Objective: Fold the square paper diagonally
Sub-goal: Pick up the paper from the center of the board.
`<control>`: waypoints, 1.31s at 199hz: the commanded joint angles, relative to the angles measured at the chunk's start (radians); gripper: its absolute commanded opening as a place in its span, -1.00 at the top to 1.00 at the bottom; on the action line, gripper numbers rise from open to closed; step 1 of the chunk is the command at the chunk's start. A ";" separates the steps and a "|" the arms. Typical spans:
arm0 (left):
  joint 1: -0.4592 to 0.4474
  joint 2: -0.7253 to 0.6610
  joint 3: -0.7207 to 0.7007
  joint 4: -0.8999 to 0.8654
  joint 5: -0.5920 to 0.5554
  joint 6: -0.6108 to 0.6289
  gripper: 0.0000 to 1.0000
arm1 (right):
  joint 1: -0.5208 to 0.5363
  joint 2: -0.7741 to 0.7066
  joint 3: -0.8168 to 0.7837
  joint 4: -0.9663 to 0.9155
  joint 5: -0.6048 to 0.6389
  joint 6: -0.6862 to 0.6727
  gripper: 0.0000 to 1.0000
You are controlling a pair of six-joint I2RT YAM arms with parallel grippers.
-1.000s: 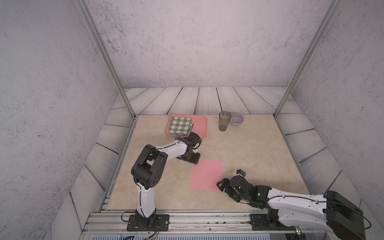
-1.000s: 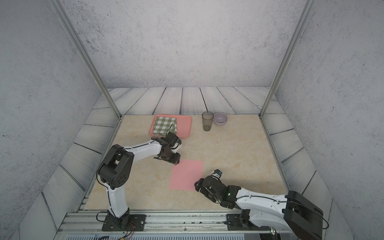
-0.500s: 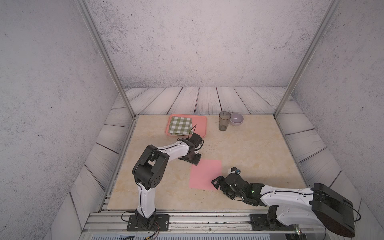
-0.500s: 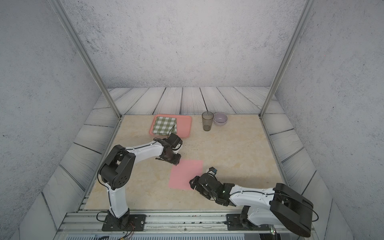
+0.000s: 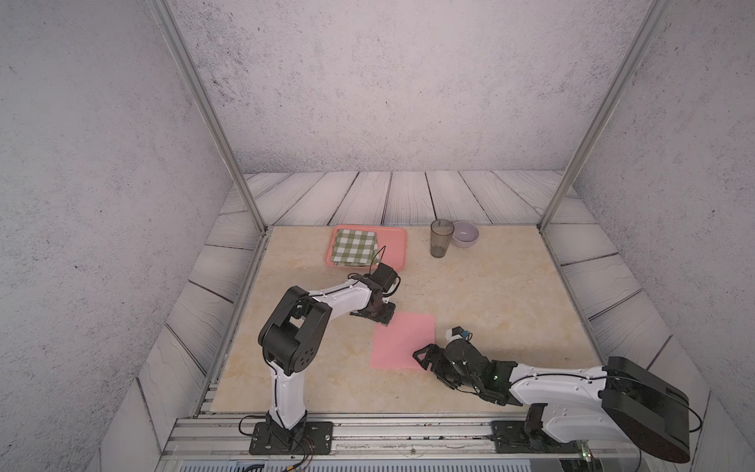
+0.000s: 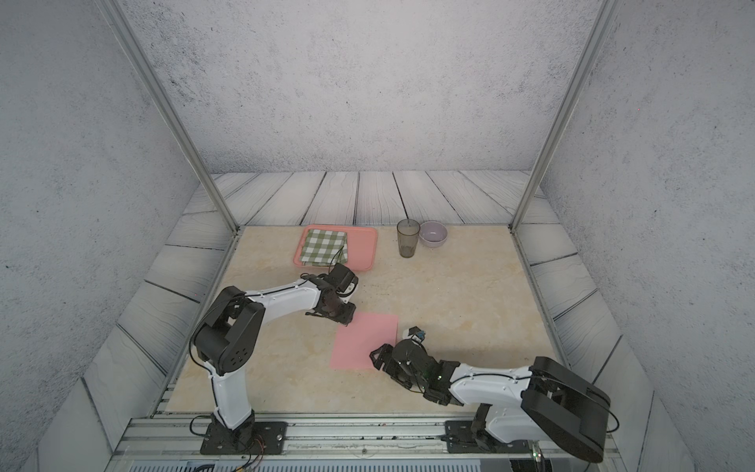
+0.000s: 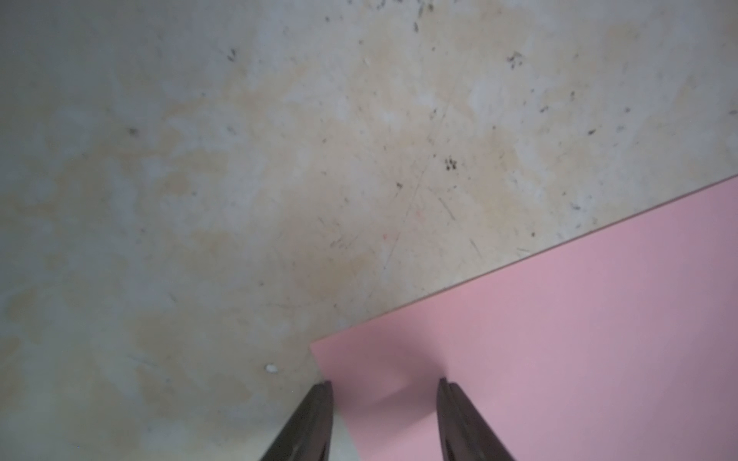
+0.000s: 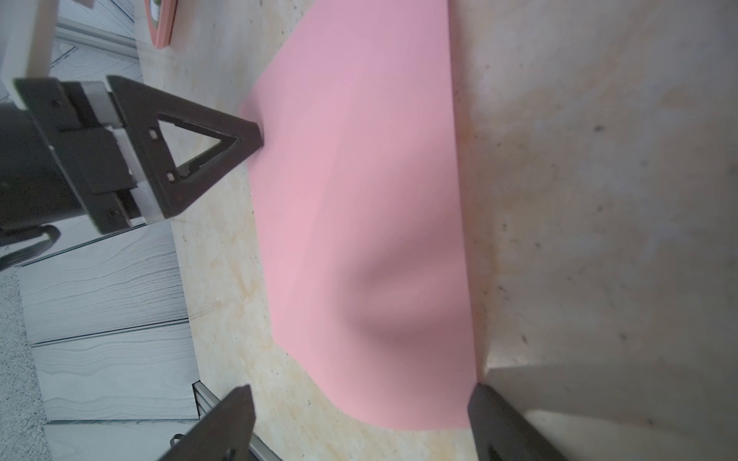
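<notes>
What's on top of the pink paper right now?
Only gripper tips: the left gripper stands open at the square paper's far-left corner, one finger on the sheet; the right gripper open at its near-right corner, which bulges. Paper beneath them is bare.

Left gripper (image 7: 383, 382) half-open, right gripper (image 8: 361, 386) wide — both low

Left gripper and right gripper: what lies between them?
Only the square paper, spanning corner to corner from left gripper to right gripper; both top views show it.
</notes>
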 commanded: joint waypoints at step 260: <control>-0.021 0.133 -0.081 -0.041 0.037 -0.054 0.05 | -0.066 0.105 0.046 -0.159 -0.154 0.024 -0.78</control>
